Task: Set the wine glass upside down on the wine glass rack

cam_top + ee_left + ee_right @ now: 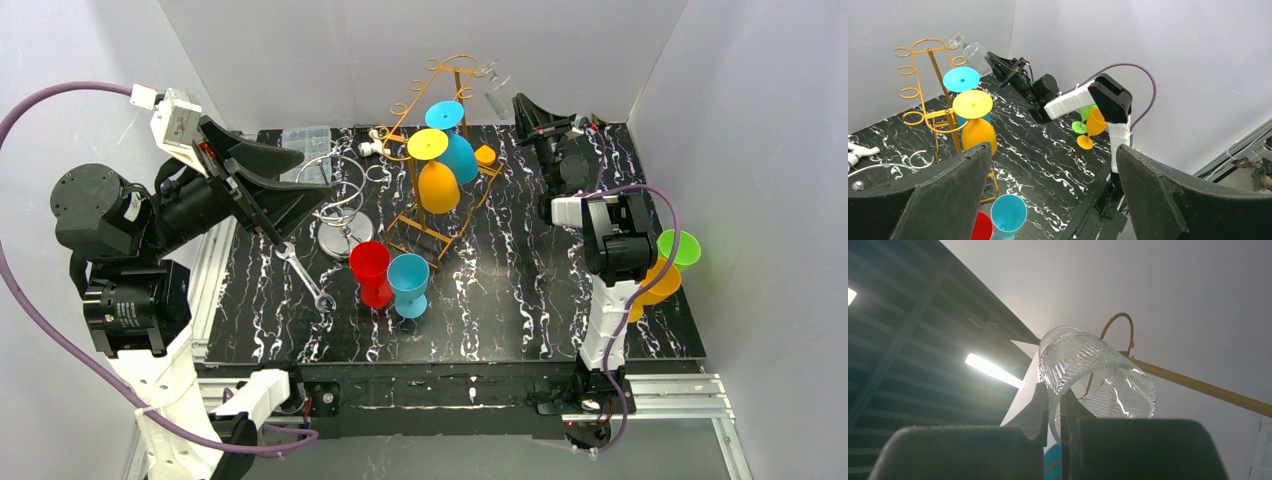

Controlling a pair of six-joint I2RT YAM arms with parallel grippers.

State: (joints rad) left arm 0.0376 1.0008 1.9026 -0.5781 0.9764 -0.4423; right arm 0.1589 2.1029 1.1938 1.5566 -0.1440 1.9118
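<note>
On your left, the left pincer (305,178) is released. Its jaws are wide apart and empty, high above the left part of the tabletop (520,300). It is well apart from the rack (1198,384), so I see little danger from it if you leave it there.

In the middle, a yellow glass (438,187) and a blue glass (462,158) already hang upside down on the rack. The clear wine glass (1098,375) is at the top right of the rack, tilted, with its foot near an upper ring. I cannot tell whether the foot already sits in the ring.

The right pincer (1052,395) is clenched only on the wall of the bowl, with one finger inside and one outside, as it seems. This is the main risk: the hold is narrow and the glass is smooth, so it may turn or slip when the foot presses against the wire. If you release before the foot is caught, the glass will probably fall onto the blue glass hanging below. If you push too strongly sideways, the rack may tip.
</note>
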